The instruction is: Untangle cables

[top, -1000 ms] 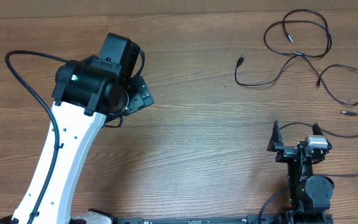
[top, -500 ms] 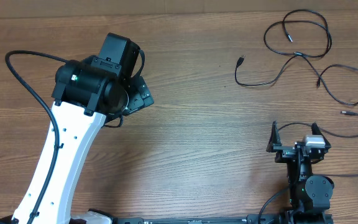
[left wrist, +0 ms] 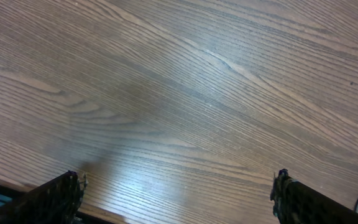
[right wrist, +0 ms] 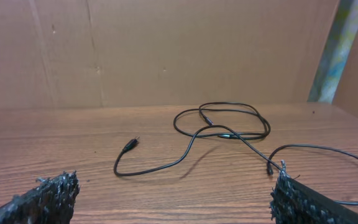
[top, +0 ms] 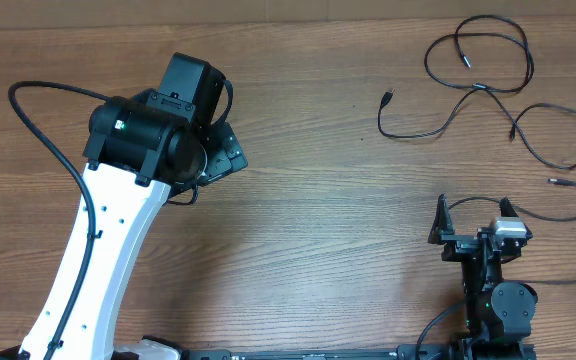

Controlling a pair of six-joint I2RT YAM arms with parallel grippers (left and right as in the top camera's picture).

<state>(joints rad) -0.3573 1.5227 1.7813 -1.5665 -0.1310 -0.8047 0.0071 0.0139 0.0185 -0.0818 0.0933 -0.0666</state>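
The cables (top: 478,88) lie on the table (top: 318,230) at its far right, ahead of the right claw (top: 475,208). The left claw (left wrist: 178,180) hangs over the left half, well apart from them.

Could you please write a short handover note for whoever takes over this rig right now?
Left gripper: open and empty, over bare wooden table, well away from the cables.
Right gripper: open and empty, low at the near right edge, facing the cables.
The cables: thin black cords in loose loops at the far right of the table, crossing one another in several spots. One plug end lies free on their left side.
Done: the cords are spread out, not bundled.
Left: neither gripper holds a cord. The crossings need pulling apart, probably starting from the free plug end.
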